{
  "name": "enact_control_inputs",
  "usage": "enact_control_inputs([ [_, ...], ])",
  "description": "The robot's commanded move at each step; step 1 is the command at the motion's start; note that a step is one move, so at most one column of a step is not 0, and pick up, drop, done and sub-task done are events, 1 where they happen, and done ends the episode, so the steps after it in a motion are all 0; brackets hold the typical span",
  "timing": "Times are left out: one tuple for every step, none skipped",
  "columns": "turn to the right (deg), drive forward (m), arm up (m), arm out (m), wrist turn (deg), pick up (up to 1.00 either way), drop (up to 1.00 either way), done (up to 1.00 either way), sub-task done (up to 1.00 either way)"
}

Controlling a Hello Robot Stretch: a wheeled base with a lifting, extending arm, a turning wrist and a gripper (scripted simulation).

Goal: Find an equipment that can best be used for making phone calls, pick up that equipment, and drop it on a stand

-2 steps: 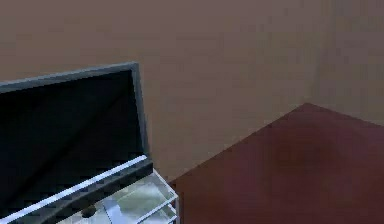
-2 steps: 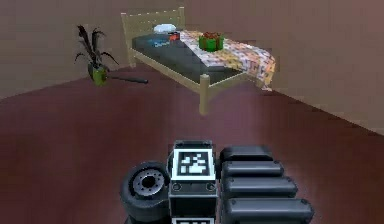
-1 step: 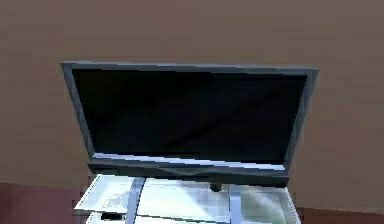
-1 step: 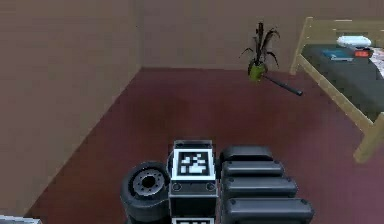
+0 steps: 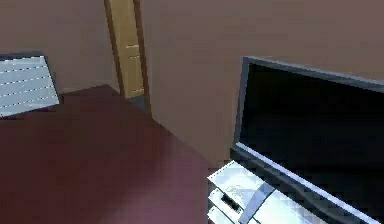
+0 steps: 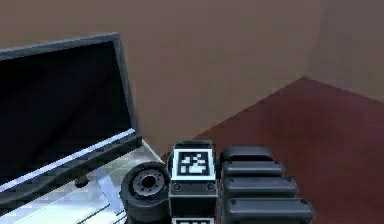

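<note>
A large black television point(image 5: 312, 120) stands on a pale white stand point(image 5: 240, 192) at the forward view's right. The same television point(image 6: 60, 105) and the stand's top point(image 6: 70, 195) lie at the arm side view's left. My arm rises from the bottom edge with a white marked square point(image 6: 194, 165) on it. The gripper's dark round body point(image 6: 146, 192) sits left of that square, right by the stand's edge. Its far end cannot be made out, so I cannot tell whether it holds anything.
Dark red floor point(image 5: 90, 160) stretches ahead to a brown wall. A wooden door point(image 5: 127, 50) stands in the far corner. A grey slatted object point(image 5: 25, 85) sits at the forward view's left edge. More red floor point(image 6: 320, 120) lies at the arm side view's right.
</note>
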Motion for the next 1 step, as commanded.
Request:
enact_control_inputs([
  [-33.0,0.0,0.0,0.0,0.0,0.0,0.0,0.0,0.0],
])
